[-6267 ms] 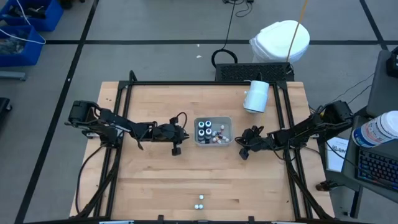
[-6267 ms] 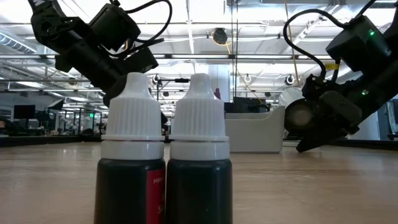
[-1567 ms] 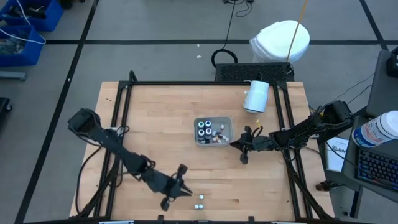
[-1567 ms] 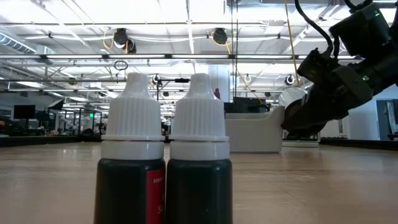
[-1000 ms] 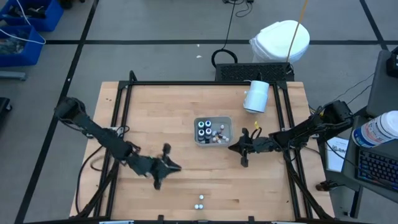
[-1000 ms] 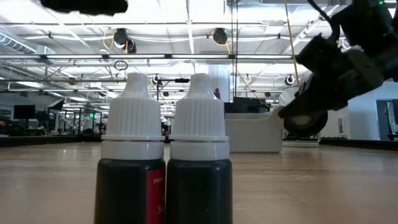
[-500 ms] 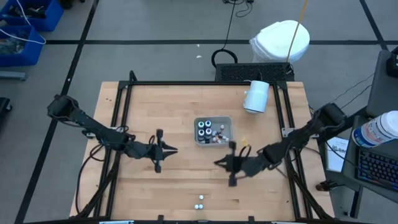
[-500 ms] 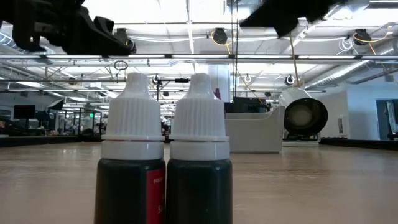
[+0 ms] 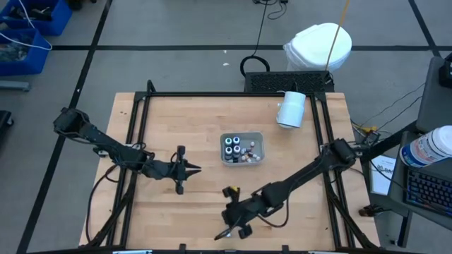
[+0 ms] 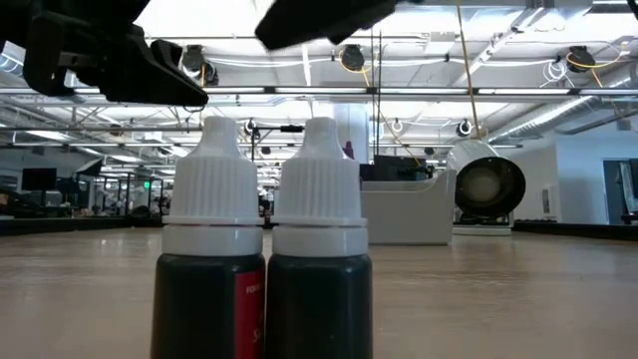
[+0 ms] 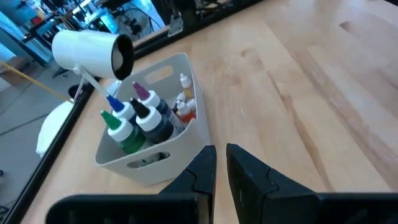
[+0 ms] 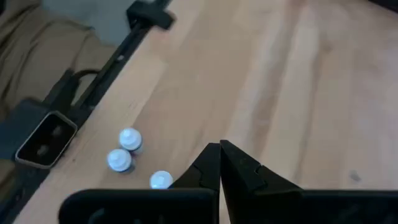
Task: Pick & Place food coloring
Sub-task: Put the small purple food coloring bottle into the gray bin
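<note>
While two white-capped food coloring bottles (image 10: 264, 249) stand side by side right at the table's near edge, the right gripper (image 9: 233, 224) hangs just beside them with its fingers pinched together on nothing. Further back, the left gripper (image 9: 189, 169) sits nearly closed and empty, left of the grey tray (image 9: 242, 159), which holds more upright bottles (image 11: 138, 118). Beyond that lies a white cylinder (image 9: 290, 109).

In the high view we find the tray (image 9: 242, 149) at the centre of the desk (image 9: 176, 120), bottles (image 9: 232, 145) standing inside it. The cylinder (image 9: 290, 109) lies to its upper right. Three loose bottles (image 9: 225, 229) sit at the bottom edge, the right claw (image 9: 227, 231) over them; the left claw (image 9: 191, 169) sits left of the tray.
</note>
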Controlling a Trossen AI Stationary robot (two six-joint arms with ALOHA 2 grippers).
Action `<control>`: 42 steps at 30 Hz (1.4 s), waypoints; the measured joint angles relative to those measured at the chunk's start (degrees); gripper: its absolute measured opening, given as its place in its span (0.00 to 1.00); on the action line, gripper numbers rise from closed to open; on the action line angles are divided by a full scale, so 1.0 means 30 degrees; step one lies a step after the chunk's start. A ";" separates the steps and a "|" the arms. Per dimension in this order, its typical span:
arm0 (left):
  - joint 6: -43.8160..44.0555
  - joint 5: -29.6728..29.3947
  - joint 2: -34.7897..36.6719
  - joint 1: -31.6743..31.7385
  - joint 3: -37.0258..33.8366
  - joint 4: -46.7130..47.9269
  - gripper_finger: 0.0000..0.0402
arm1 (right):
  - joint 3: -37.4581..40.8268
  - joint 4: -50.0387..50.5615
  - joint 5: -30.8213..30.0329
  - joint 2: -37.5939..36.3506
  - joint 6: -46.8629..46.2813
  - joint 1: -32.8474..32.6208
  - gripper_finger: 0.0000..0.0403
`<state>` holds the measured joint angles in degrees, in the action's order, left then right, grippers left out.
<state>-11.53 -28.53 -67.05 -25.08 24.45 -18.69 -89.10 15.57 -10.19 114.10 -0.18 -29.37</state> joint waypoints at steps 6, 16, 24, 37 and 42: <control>-0.0057 0.0004 0.0000 0.0000 -0.0007 0.0330 0.12 | 0.0462 -0.0289 0.0481 0.0308 0.2009 -0.0179 0.13; -0.0048 0.0001 0.0000 0.0000 -0.0007 0.0783 0.12 | 0.3170 -0.4463 0.3028 0.0308 0.5217 -0.0216 0.44; -0.0065 0.0000 0.0000 0.0000 -0.0007 0.0763 0.12 | 0.5041 -0.7470 0.4054 0.0301 0.4857 0.0027 0.52; -0.0069 0.0001 0.0000 -0.0003 -0.0007 0.0747 0.12 | 0.8653 -1.4781 0.6498 0.0293 0.4299 0.0663 0.46; -0.0072 0.0006 0.0000 0.0000 -0.0007 0.0746 0.12 | 0.8684 -1.5089 0.6485 0.0309 0.3282 0.0665 0.44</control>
<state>-11.75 -28.52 -67.05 -25.08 24.43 -16.45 -63.05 -29.70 9.27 115.02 9.67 -27.38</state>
